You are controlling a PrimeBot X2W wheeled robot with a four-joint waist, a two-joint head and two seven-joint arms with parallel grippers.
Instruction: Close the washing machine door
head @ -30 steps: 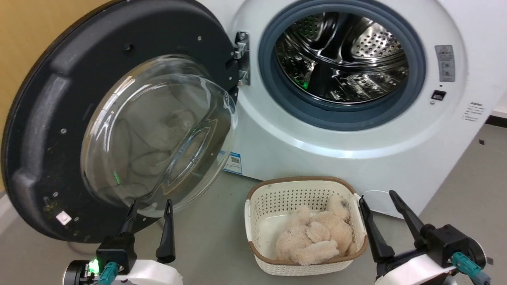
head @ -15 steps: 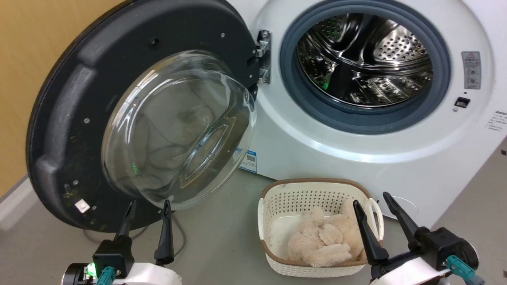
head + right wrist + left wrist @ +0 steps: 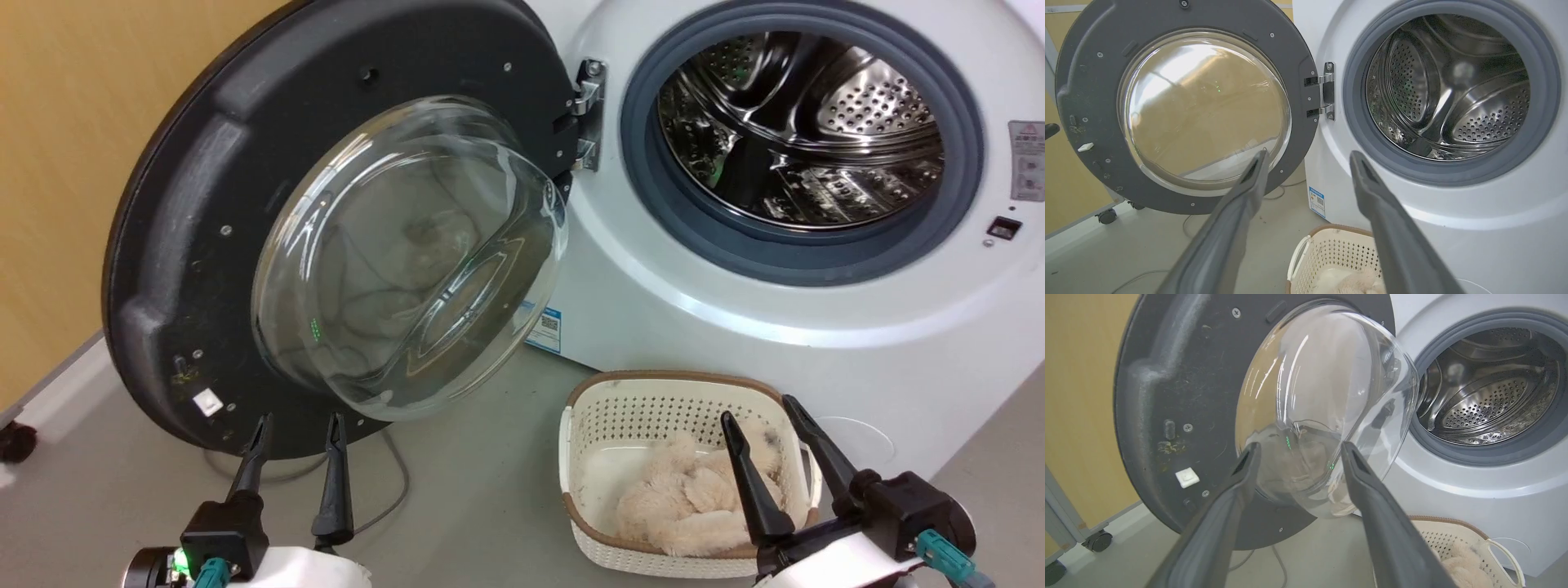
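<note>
The door (image 3: 188,245) is swung wide open to the left of the machine (image 3: 735,343), hung on a metal hinge (image 3: 589,114) at the left edge of the round opening, with its inner face turned towards the robot. Its broad black rim is set around a bulging clear glass bowl (image 3: 408,261), in which faint reflections are seen. To the right of the hinge, the grey gasket (image 3: 645,163) is seen ringing the perforated steel drum (image 3: 800,131), which is lit and shiny inside. A small blue label (image 3: 545,320) is fixed low on the white front, just below the edge of the glass bowl in the head view. On the grey floor (image 3: 473,490) before the machine a cream basket (image 3: 588,425) with a brown rim is placed, and a pale fluffy item (image 3: 694,498) is laid in it. The left claw (image 3: 298,418) is held low before the bottom of the door, its fingers parted and nothing gripped; in the left wrist view they are pointed at the lower part of the bowl, and contact cannot be told. The right claw (image 3: 757,407) is held over the right side of the basket, likewise parted and empty. A thin cable (image 3: 392,490) is trailed across the floor beneath the door, and a yellow wall (image 3: 57,163) is seen behind it.
</note>
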